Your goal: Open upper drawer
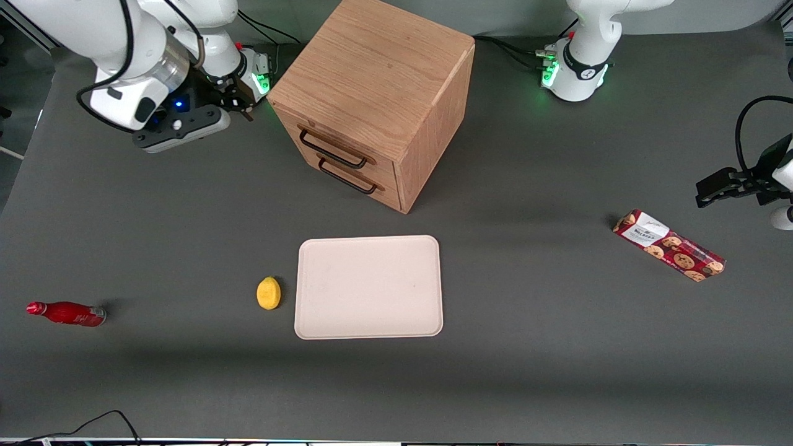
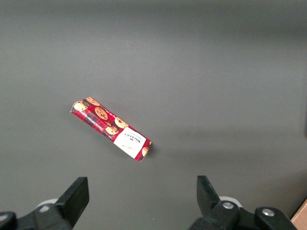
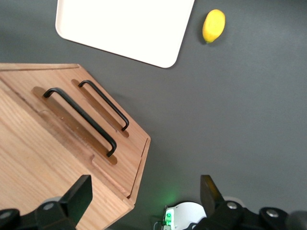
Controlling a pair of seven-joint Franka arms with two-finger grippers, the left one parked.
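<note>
Shallow light-oak upper drawer (image 1: 339,146), long thin black wire handle (image 3: 81,120), shut flush in cube-shaped wooden cabinet (image 1: 378,74) mid-bench. Front faces working arm's end, angled toward front camera; handle's long axis level, parallel to lower drawer's handle (image 1: 347,178). Right gripper (image 3: 144,191) beside cabinet's front corner, clear of handles, fingers (image 3: 79,194) spread.
</note>
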